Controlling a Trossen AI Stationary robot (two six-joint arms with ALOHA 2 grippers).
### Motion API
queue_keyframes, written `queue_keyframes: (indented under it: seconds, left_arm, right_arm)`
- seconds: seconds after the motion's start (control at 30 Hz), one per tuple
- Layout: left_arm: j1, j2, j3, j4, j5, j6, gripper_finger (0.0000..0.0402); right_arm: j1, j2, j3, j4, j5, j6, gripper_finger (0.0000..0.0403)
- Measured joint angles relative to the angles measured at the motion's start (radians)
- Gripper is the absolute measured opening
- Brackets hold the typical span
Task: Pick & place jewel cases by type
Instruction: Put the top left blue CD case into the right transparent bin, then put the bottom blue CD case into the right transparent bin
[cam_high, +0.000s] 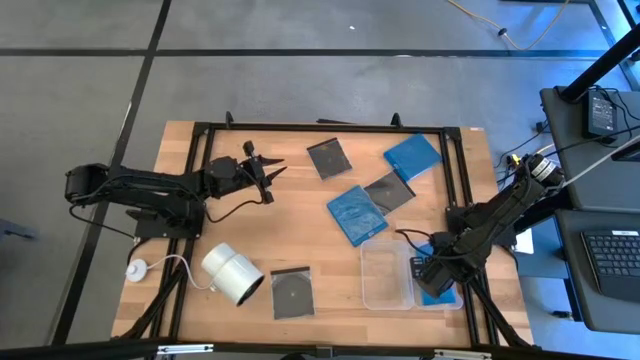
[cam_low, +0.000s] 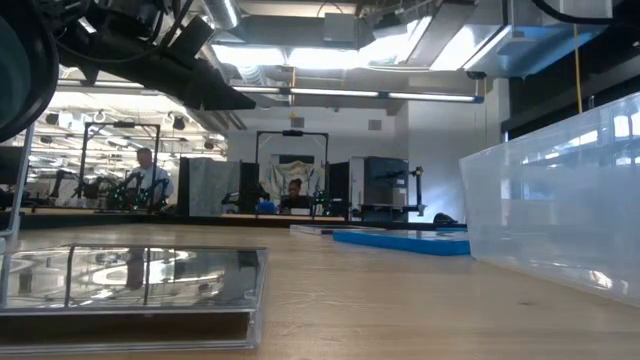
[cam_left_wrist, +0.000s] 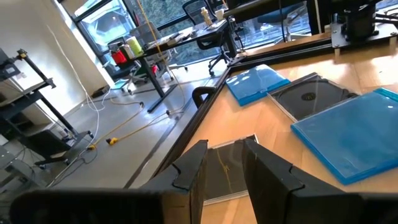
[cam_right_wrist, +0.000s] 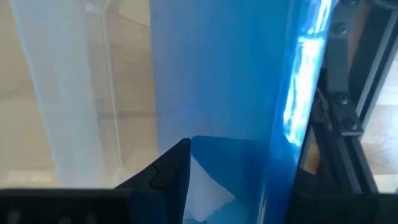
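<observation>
Three blue jewel cases: one (cam_high: 412, 155) far, one (cam_high: 356, 214) mid-table, one (cam_high: 437, 290) in the right gripper; three dark disc cases: far (cam_high: 329, 157), centre (cam_high: 389, 191), near edge (cam_high: 291, 292); all flat but the held one.

Bare table (cam_high: 480, 180) lay open left of centre — the white cylinder (cam_high: 233, 274), two clear trays (cam_high: 387, 273) and scattered jewel cases (cam_high: 356, 214) crowded the rest.

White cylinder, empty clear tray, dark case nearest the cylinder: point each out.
white cylinder (cam_high: 231, 273), high view, its side.
empty clear tray (cam_high: 386, 275), high view, its floor.
dark case (cam_high: 291, 293), high view, the disc.
</observation>
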Motion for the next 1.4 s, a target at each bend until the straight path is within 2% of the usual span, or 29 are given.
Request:
queue_keyframes:
  seconds: [0.3,0.73,1.0,1.2,1.3,1.4]
  left_arm:
    - [0.000,0.000,0.000,0.000,0.000,0.000,0.0098]
    - [0.000,0.000,0.000,0.000,0.000,0.000,0.0099]
    - [0.000,0.000,0.000,0.000,0.000,0.000,0.0093]
    - [0.000,0.000,0.000,0.000,0.000,0.014,0.0097]
    - [0.000,0.000,0.000,0.000,0.000,0.042,0.0097]
    - [0.000,0.000,0.000,0.000,0.001,0.059,0.0094]
  right_arm:
    - [0.000,-0.001,0.026,-0.033,-0.019,-0.011,0.0149]
    - [0.000,-0.001,0.131,-0.208,-0.012,-0.037,0.0149]
    - [0.000,-0.001,0.131,-0.306,-0.158,-0.026,0.0149]
    - [0.001,-0.001,0.131,-0.343,-0.193,-0.026,0.0149]
    - [0.000,-0.001,0.131,-0.380,-0.131,-0.028,0.0149]
    - [0.001,-0.012,0.131,-0.394,0.071,-0.064,0.0149]
